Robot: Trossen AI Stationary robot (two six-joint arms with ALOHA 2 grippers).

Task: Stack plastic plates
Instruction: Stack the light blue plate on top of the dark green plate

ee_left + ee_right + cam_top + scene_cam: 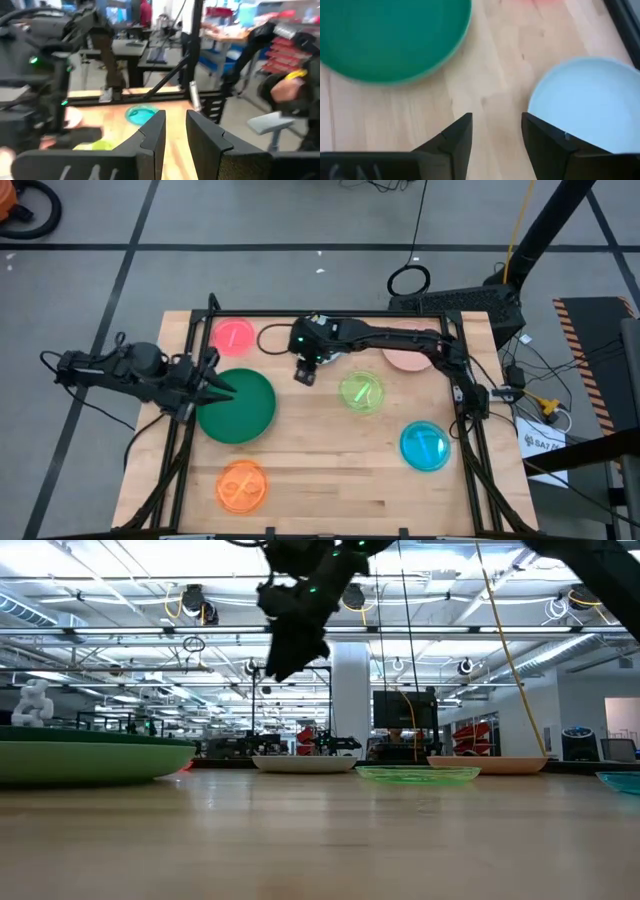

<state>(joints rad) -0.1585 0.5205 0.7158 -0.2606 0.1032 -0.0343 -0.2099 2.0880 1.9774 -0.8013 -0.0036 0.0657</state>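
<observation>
Your right gripper (305, 374) hangs above the table (330, 470) near the middle of its far edge, raised off the wood, its jaws spread with nothing between them. In its wrist view a pale blue plate (587, 102) lies flat just beside one finger, and the dark green plate (390, 37) sits farther off.

Your left gripper (222, 387) is high above the left edge, its tips over the rim of that dark green plate (238, 405) (which sits on a light green one, seen in the low view (90, 760)). Its jaws stand slightly apart, with nothing between them.

The remaining plates lie singly: red-pink (234, 335) at the far left corner, salmon (408, 358) by the far edge right of centre, translucent lime (361, 392) mid-table, blue (425, 446) toward the right edge, orange (241, 486) near the front left.
</observation>
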